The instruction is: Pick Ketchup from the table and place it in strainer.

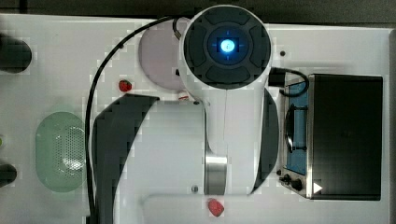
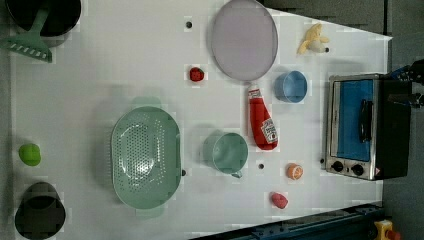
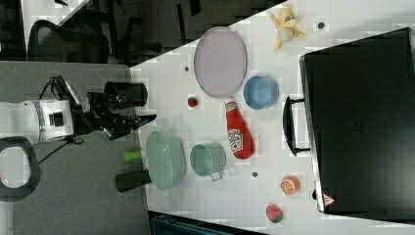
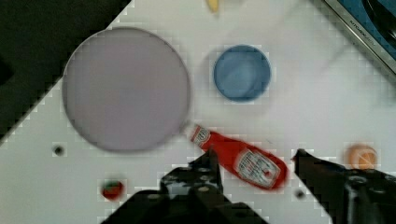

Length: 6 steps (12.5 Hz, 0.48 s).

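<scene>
I see the gripper (image 4: 254,161) spread wide above the table (image 2: 125,65) — the Ketchup (image 4: 243,161) lies flat between plate (image 2: 244,39) and mug (image 2: 227,152), the strainer (image 2: 145,157) just left of the mug in the left view.

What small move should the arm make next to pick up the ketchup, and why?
Probably lower the pincer straight down over the ketchup. In the wrist view its fingers stand open, one on each side of the bottle, which lies flat on the table beside the purple plate, not yet gripped. The strainer holds nothing.
</scene>
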{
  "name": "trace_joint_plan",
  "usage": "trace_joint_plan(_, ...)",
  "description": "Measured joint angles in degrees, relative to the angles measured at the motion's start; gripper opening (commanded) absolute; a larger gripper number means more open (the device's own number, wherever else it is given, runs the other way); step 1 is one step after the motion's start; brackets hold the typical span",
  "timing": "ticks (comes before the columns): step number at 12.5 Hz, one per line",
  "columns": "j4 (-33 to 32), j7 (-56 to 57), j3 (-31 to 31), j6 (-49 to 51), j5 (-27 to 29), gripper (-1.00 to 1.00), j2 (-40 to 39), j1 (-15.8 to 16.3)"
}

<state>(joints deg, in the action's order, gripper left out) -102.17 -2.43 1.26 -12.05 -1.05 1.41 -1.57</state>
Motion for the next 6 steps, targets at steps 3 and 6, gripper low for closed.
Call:
trace_joint_plan(3,-8.78,0.0,2.91,11.49,1.1,0.99,10.17,-4.06)
trace_joint_plan(6,-8.17,0.0,3.7,10.52,1.71,1.0,14.59,-5.14)
